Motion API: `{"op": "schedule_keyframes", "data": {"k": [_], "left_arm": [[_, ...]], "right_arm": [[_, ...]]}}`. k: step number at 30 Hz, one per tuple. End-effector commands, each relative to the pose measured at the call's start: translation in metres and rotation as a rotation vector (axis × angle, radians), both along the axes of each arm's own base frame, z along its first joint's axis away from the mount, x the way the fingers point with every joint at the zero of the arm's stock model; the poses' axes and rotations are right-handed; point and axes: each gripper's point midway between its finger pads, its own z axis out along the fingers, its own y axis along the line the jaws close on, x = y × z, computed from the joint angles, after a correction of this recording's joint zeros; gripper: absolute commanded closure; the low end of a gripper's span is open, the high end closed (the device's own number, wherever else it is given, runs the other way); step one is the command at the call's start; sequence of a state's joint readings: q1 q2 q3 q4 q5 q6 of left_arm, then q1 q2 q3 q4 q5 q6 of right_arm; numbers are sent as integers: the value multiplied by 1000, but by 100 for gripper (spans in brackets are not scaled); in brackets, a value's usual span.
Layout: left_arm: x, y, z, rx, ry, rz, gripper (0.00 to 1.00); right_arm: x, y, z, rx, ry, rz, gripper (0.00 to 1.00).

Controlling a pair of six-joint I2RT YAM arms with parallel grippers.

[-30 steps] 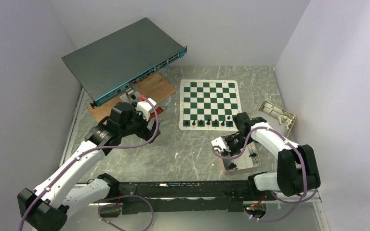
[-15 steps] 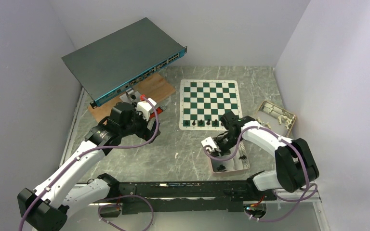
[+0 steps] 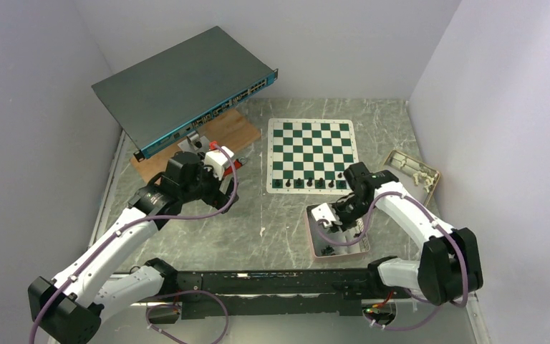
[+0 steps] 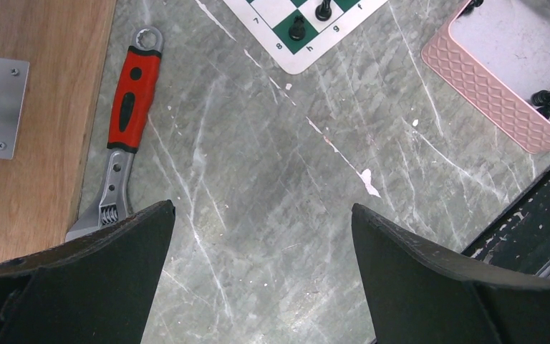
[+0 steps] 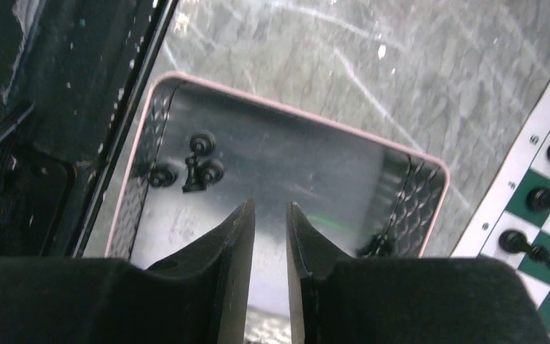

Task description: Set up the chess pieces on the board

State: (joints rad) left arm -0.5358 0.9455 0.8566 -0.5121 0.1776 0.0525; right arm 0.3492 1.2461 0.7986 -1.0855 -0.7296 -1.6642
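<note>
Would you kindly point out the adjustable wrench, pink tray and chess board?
adjustable wrench (image 4: pixel 134 100): left wrist view, red handle.
pink tray (image 4: pixel 485 87): left wrist view, textured wall.
chess board (image 3: pixel 312 143): top external view, bare centre.

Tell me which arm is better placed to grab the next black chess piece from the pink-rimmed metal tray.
Right. The right gripper hangs over the pink-rimmed metal tray, jaws slightly apart, small black chess pieces ahead. The left gripper, wide open, is by the red-handled wrench.
</note>
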Motion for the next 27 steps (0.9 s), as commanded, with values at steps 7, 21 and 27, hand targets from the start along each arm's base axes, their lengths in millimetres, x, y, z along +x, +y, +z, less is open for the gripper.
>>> {"op": "schedule_keyframes", "data": {"k": [7,21,27], "left_arm": [[8,-1,8,-10,-46,-1,1],[8,-1,8,-8,-44,-1,1],[8,-2,9,-11,-46,-4,1]], "right_arm": [[-22,-34,-29,-82,-9,140,70],[-31,-16,-39,-11,36,182,64],[-31,-14,-43,-6,34,177,65]]}}
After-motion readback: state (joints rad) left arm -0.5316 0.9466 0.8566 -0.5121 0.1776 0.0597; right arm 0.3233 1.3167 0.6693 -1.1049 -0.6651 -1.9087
